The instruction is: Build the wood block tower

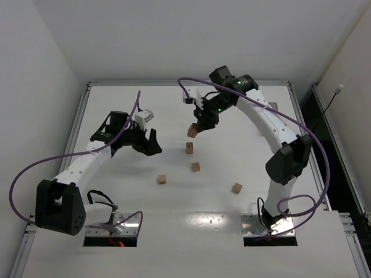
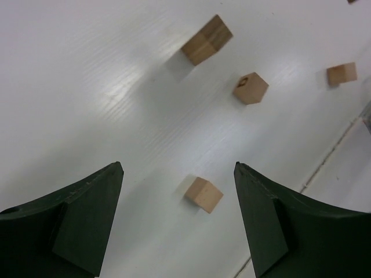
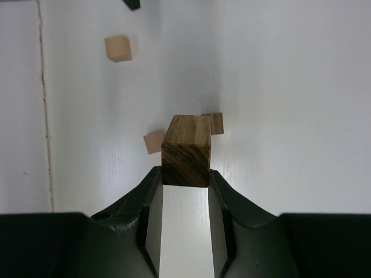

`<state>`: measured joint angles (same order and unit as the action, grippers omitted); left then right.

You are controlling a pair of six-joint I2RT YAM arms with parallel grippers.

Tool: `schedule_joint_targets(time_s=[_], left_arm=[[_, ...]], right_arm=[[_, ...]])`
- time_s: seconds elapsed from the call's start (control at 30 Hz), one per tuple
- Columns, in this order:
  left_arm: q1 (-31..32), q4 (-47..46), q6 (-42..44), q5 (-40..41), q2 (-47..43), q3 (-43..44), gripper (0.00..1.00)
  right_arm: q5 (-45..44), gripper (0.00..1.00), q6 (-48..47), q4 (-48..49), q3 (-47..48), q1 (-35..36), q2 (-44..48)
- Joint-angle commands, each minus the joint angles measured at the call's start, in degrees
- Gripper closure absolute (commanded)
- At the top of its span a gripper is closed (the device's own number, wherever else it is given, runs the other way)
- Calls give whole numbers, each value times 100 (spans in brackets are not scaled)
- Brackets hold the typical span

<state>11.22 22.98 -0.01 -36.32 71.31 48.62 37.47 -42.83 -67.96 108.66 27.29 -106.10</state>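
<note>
My right gripper (image 1: 196,128) (image 3: 185,175) is shut on a wood block (image 1: 192,132) (image 3: 185,149) and holds it above the table, just beyond a short stack of blocks (image 1: 189,147) that looks two cubes tall; the stack also shows in the left wrist view (image 2: 207,39). Single cubes lie at the centre (image 1: 196,167) (image 2: 251,88), left (image 1: 162,179) (image 2: 203,194) and right (image 1: 237,187) (image 2: 341,73). My left gripper (image 1: 148,145) (image 2: 178,168) is open and empty, raised left of the blocks, with the left cube seen between its fingers.
The white table's raised rim (image 1: 87,87) runs along the back and sides. A seam in the table surface (image 2: 330,153) runs near the cubes. Purple cables loop from both arms. The arm bases stand at the near edge.
</note>
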Motion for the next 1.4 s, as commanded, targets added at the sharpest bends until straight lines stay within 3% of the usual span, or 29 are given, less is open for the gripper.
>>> schedule_joint_targets(time_s=[0.0,0.27,0.7,1.37], left_arm=[[-269,31,63,168,67,411,26],[-1025,-197,-165,64,314,719,26],[-1605,-452,-403,10,630,983,26],[-1729,-505,-456,-165,911,1035,26]], right_arm=[[-528,100,-243,-384,261,250,-200],[-1057,100,-243,-622,813,541,-700],[-1656,100,-182,-499,981,769,-1184],[-1708,100,-471,-191,894,822,-1536]])
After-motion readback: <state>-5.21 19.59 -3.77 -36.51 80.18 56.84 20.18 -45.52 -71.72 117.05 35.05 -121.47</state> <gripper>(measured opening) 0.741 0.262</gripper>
